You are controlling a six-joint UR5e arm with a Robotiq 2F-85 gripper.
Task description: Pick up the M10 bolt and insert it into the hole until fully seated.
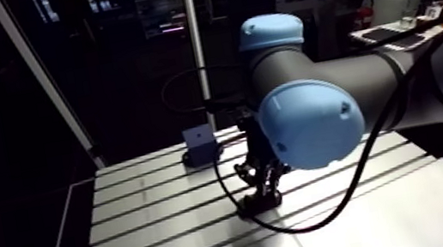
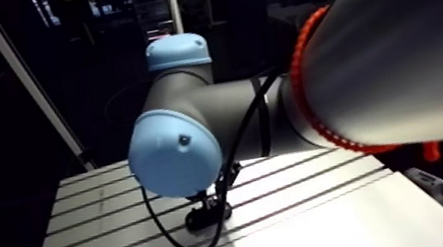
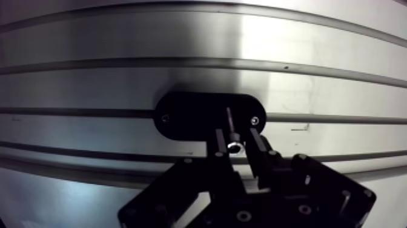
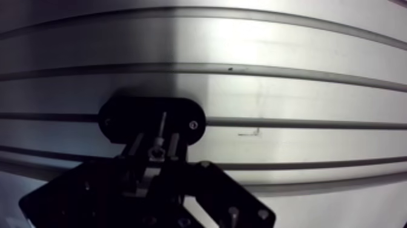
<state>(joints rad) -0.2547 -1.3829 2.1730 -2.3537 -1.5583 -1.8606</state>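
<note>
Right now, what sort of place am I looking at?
Probably a robotics test bench: a slotted aluminium table, a robot arm, and its claw gripping a bolt over a black plate.

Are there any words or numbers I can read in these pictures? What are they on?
None can be read.
Black plate: no writing shows.
Bolt in the gripper: no marks show.
Blue box at the table's back: too small and blurred to tell.
Table: no labels show.

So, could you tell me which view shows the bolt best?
The wrist view: the bolt sits in the gripper, above the black plate. In the arm view it is too small to see.
</note>
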